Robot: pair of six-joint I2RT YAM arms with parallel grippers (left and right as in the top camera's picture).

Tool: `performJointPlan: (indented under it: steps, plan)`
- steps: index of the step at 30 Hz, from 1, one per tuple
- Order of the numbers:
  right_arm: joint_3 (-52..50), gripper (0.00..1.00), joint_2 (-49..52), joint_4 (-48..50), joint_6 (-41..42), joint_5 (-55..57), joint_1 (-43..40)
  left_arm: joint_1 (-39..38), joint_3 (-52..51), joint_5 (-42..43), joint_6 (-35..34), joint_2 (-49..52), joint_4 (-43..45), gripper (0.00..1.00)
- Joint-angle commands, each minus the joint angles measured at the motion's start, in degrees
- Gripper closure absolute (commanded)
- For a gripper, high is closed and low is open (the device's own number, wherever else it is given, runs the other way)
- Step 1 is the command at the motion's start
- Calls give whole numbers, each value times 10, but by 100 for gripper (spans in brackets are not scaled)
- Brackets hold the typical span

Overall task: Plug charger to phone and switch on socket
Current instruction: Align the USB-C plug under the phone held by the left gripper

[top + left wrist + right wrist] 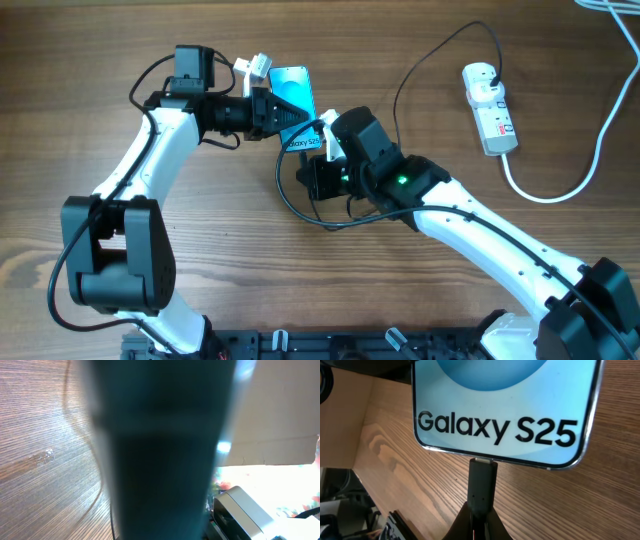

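The right gripper (478, 522) is clamped narrow on the black charger plug (482, 480), whose tip touches the middle of the short lettered edge of the Galaxy S25 phone (505, 405); whether it is fully seated cannot be told. The left gripper (272, 110), reaching in from the left, is closed on the phone, which is held up above the worktop (300, 290) toward the far edge. Its long axis runs far to near, lettered end nearward. The charger cable (397, 100) loops away to a white adapter (480, 77) in the power strip (492, 118) by the far right corner
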Motion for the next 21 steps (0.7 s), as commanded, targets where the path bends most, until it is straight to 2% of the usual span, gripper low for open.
performJointPlan:
  steps: [1, 8, 11, 21]
  plan:
    - [9, 96, 5, 1, -1, 20, 0, 0, -1, 24, 6, -2, 2, 96]
    - [9, 96, 5, 9, 3, 20, 0, 0, -1, 24, 7, -2, 9, 96]
    - [9, 96, 5, 9, 29, 20, 0, 0, -1, 24, 30, -2, 10, 96]
    - [9, 96, 5, 12, 24, 22, 0, -2, -1, 24, 35, -2, 1, 96]
